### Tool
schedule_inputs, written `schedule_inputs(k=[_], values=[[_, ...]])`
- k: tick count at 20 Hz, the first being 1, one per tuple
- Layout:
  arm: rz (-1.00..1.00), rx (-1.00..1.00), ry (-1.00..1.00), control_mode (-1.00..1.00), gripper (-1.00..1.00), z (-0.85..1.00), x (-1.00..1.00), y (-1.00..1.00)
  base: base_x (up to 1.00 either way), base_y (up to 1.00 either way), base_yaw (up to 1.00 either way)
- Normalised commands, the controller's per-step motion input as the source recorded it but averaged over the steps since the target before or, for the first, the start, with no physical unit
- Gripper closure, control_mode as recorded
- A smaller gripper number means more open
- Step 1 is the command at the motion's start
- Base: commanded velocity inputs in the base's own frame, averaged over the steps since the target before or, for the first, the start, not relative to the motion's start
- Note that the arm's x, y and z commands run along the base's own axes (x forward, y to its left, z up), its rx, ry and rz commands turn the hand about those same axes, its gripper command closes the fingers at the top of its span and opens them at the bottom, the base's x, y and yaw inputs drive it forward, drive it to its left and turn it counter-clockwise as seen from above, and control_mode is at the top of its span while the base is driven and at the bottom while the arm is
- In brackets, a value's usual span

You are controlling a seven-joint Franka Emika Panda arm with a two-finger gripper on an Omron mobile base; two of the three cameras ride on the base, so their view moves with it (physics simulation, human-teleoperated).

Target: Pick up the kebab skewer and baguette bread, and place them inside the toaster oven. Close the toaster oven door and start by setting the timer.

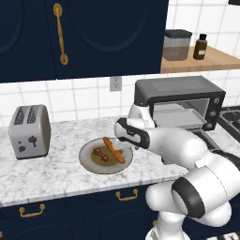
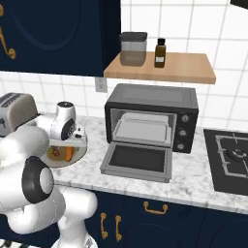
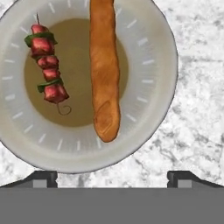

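While the jaws [image 3: 112, 175] hang over the plate [image 1: 89, 161], they stand wide open and hold nothing. The two dark tips sit far apart at the bottom of the hand view, above the marble counter [image 1: 56, 176].

The plate is round and grey with a brown middle. On it lie the kebab skewer [image 3: 46, 65] and the baguette bread [image 3: 105, 74], side by side and not touching. The skewer has red chunks and bits of green. The bread is longer, and one end pokes past the plate's rim.

The toaster oven [image 2: 152, 116] stands on the counter, to the right of the plate. The toaster oven door [image 2: 138, 161] is folded down flat, so the oven is open. A grey tray [image 2: 141, 130] sits inside it.

A silver toaster [image 1: 29, 130] stands left of the plate. A jar [image 2: 132, 48] and a small brown bottle [image 2: 160, 52] stand on the wooden shelf [image 2: 184, 68] above the oven.
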Motion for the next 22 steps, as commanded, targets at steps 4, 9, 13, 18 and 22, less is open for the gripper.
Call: schedule_inputs(k=[4, 9, 13, 18, 22], values=[[0.02, 0.00, 0.22, -1.00, -1.00, -0.35, 0.03, 0.02, 0.00, 0.00, 0.00], [0.02, 0.00, 0.13, -1.00, -1.00, -0.53, 0.00, 0.03, 0.00, 0.00, 0.00], [0.01, -0.01, 0.05, -1.00, -1.00, -0.52, 0.00, 0.14, 0.00, 0.00, 0.00], [0.01, -0.01, 0.00, -1.00, -1.00, -0.20, 0.23, 0.06, 0.00, 0.00, 0.00], [0.01, -0.02, 0.00, -1.00, -1.00, -0.28, 0.19, 0.06, 0.00, 0.00, 0.00]])
